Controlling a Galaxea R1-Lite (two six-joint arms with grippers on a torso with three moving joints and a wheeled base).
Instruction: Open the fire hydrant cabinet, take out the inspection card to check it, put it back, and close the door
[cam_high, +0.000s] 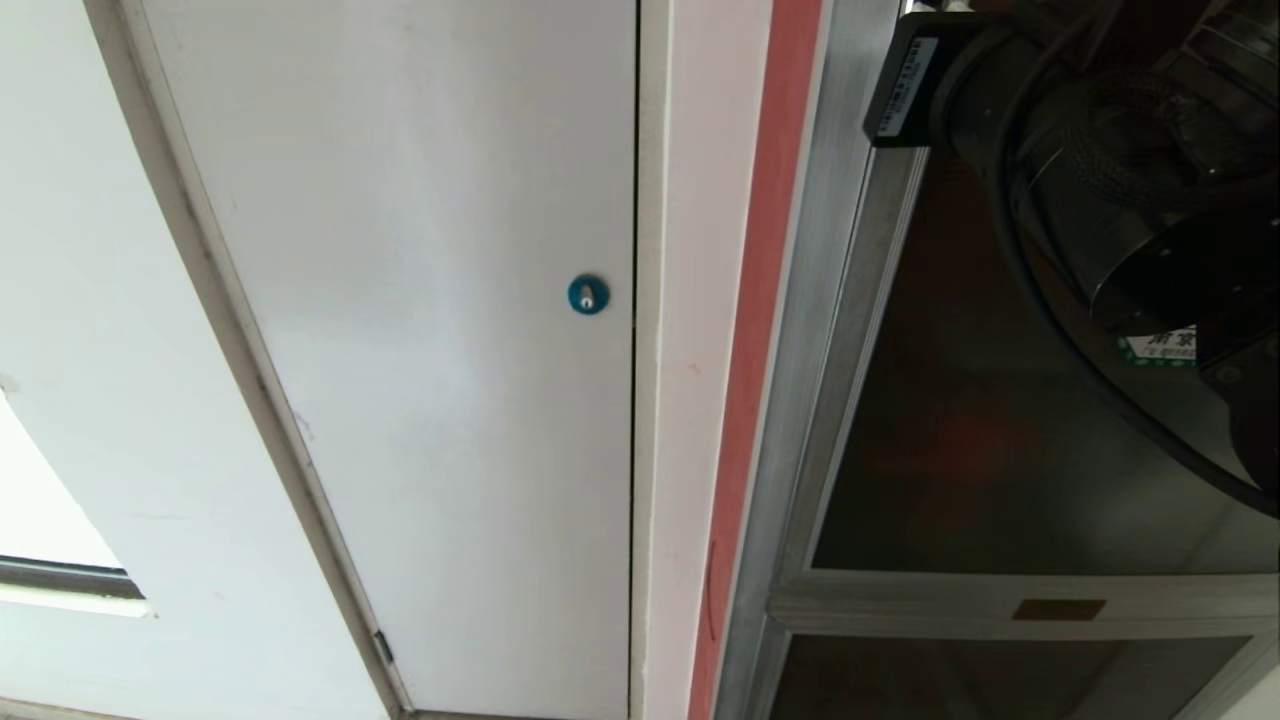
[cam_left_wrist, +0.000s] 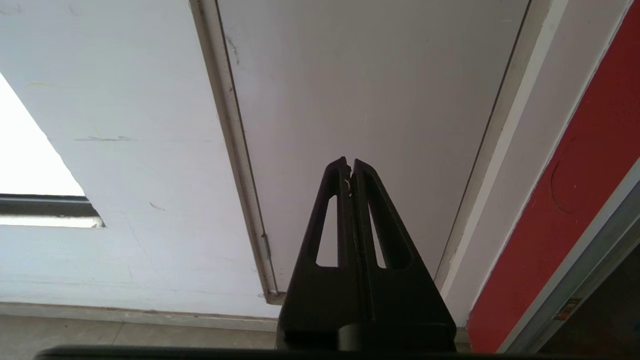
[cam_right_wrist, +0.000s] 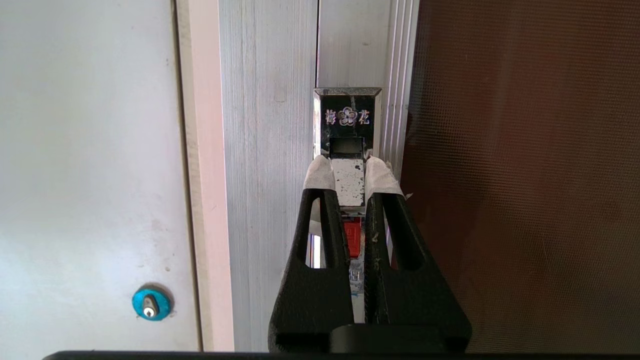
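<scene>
Farthest left I see the plain white wall (cam_high: 80, 300), then the white panel (cam_high: 420, 350) with its blue round lock (cam_high: 588, 294). My left gripper (cam_left_wrist: 350, 165) hangs parked in front of that panel, jaws pressed together on nothing. Right of the panel runs a pale strip and a red strip (cam_high: 760, 300), then the silver frame of the fire hydrant cabinet (cam_high: 815, 330). The door (cam_high: 1000, 420) is shut, its dark tinted glass filling the right side, partly hidden in the head view by my right arm (cam_high: 1100, 150). At the door's left edge sits the chrome latch (cam_right_wrist: 347, 130), stamped with a flower mark and showing a bit of red lower down. My right gripper (cam_right_wrist: 348, 172) is on it: the taped fingertips (cam_right_wrist: 320, 172) sit either side of the latch's handle plate, pinching it. The inspection card is partly in my sight.
</scene>
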